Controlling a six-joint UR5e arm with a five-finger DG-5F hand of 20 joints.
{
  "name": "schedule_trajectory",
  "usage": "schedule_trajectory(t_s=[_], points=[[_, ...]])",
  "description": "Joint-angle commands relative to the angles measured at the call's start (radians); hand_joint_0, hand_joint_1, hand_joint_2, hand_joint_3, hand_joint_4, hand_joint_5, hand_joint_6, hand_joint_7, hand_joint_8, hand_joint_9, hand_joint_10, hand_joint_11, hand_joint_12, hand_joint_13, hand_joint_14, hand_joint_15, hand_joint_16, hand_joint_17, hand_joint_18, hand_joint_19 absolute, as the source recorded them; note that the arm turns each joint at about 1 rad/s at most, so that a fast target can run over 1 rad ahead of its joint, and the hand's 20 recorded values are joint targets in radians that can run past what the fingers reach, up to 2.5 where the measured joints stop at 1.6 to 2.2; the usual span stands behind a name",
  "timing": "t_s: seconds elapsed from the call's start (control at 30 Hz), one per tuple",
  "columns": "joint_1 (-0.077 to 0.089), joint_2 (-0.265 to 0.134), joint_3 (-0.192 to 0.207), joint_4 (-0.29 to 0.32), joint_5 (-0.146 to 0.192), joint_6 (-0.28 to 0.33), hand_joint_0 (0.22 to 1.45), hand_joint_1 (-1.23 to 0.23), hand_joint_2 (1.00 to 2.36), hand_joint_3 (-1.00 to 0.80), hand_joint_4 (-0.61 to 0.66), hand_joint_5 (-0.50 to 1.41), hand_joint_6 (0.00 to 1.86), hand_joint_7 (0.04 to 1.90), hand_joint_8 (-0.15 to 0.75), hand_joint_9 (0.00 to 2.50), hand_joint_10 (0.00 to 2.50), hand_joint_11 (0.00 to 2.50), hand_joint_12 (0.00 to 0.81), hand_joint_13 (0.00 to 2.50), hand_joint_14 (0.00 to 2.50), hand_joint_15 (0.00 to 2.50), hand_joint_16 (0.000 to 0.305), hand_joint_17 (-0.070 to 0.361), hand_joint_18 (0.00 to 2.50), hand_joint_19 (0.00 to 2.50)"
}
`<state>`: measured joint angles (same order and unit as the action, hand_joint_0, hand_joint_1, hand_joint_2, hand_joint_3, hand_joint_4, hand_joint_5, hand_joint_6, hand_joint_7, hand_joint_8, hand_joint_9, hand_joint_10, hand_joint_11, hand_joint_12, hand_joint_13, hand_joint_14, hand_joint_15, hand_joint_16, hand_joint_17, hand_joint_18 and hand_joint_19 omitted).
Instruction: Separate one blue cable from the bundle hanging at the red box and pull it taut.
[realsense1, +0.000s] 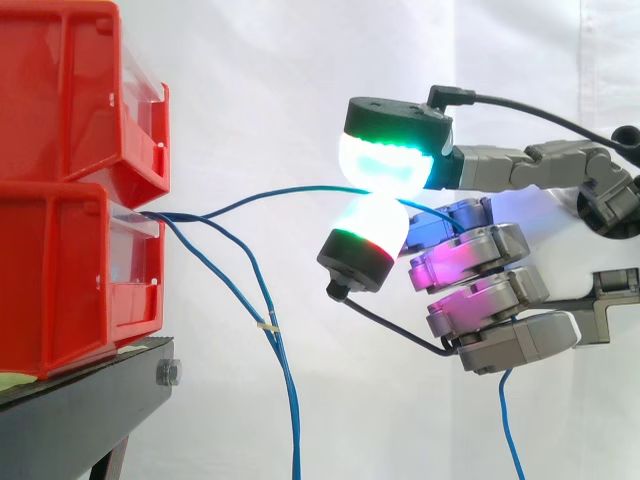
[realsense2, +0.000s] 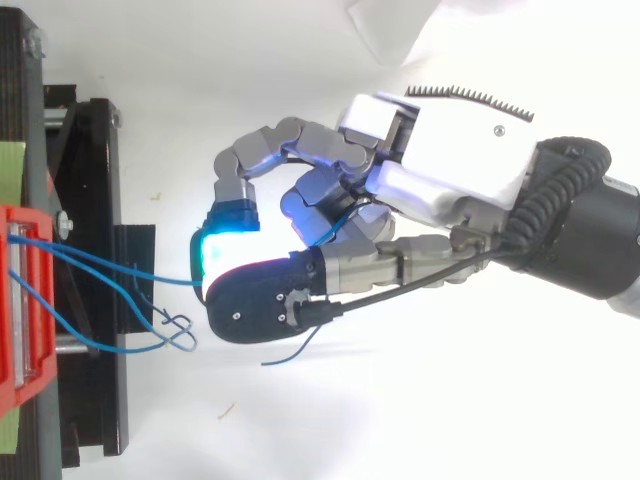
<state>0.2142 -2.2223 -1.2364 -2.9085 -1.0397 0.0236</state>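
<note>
Behind, white curtain (realsense1: 300, 80); red bins (realsense1: 60, 200) on black stand (realsense1: 80, 410); cable (realsense1: 270, 192) between fingers (realsense1: 385, 160)

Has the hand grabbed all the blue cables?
No, the hand pinches one cable; the others hang loose by the red box.

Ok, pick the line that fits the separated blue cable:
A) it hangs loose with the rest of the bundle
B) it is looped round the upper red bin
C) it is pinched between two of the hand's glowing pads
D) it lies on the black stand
C: the blue cable runs from the lower red bin across to the hand, where two pads pinch it, while the other cables hang down.
</note>
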Motion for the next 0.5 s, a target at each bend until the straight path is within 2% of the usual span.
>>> schedule_trajectory(t_s=[0.0,0.13,0.47], points=[[0.001,0.000,0.000,-0.001,-0.003,-0.002,0.67,-0.71,1.03,0.07,-0.19,-0.18,0.96,1.35,0.218,0.95,2.50,1.65,0.305,0.89,2.50,1.76,0.032,0.071,1.38,2.23],[0.001,0.000,0.000,-0.001,-0.002,-0.002,0.67,-0.73,1.03,0.09,-0.19,-0.17,0.95,1.34,0.200,0.97,2.50,1.65,0.315,0.94,2.50,1.83,0.034,0.075,1.39,2.33],[-0.001,0.000,0.000,-0.003,-0.002,-0.002,0.67,-0.74,1.02,0.10,-0.20,-0.16,0.95,1.34,0.208,0.99,2.50,1.64,0.331,0.97,2.50,1.84,0.038,0.086,1.44,2.32]])
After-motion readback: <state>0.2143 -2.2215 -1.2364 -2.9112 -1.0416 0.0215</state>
